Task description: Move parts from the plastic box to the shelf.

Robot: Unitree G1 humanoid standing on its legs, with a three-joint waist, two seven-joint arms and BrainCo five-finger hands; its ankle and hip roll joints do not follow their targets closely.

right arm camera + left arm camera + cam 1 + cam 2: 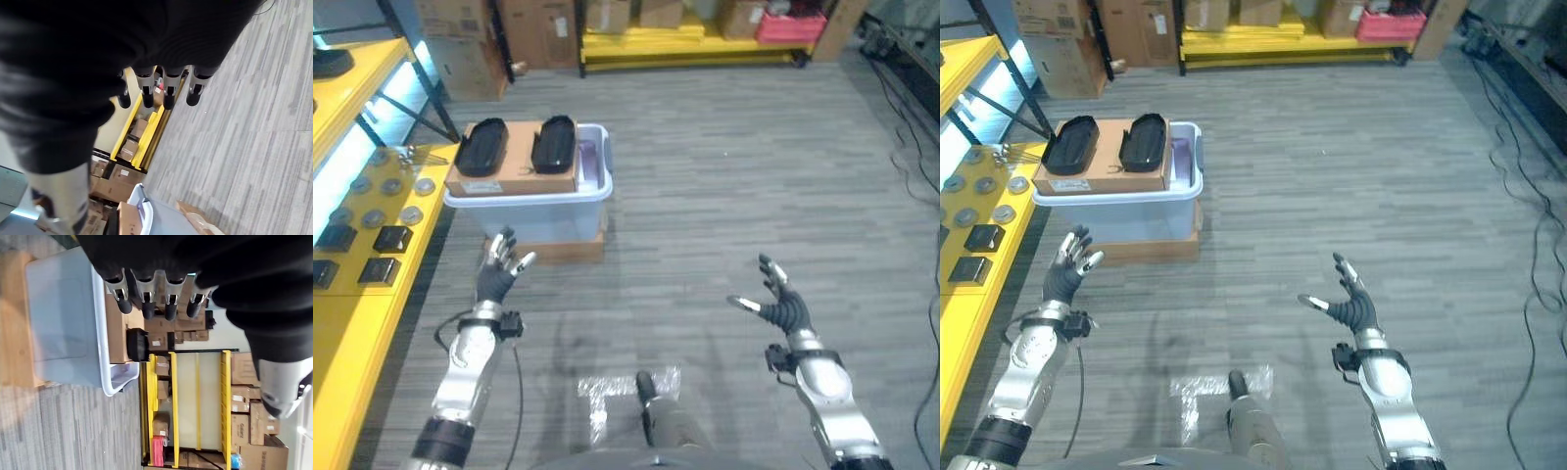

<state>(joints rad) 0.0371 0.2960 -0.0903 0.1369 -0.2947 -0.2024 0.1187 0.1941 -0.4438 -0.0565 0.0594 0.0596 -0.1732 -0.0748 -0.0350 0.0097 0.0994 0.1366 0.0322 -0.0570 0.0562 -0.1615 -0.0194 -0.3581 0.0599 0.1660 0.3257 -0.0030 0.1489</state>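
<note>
1. Two black parts (pixel 519 145) lie on cardboard (pixel 514 168) atop the plastic box (pixel 533 208); my left hand (pixel 499 269) and right hand (pixel 775 302) are open, empty.
2. Reaching carelessly, I might push the cardboard, and the parts could slide before reaching the yellow shelf (pixel 362 294).

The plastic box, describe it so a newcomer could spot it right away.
Beside the yellow shelf, a translucent plastic box sits on a brown cardboard box. Unlike the brown cartons behind, it is pale blue-white and carries a cardboard box holding two black parts.
</note>
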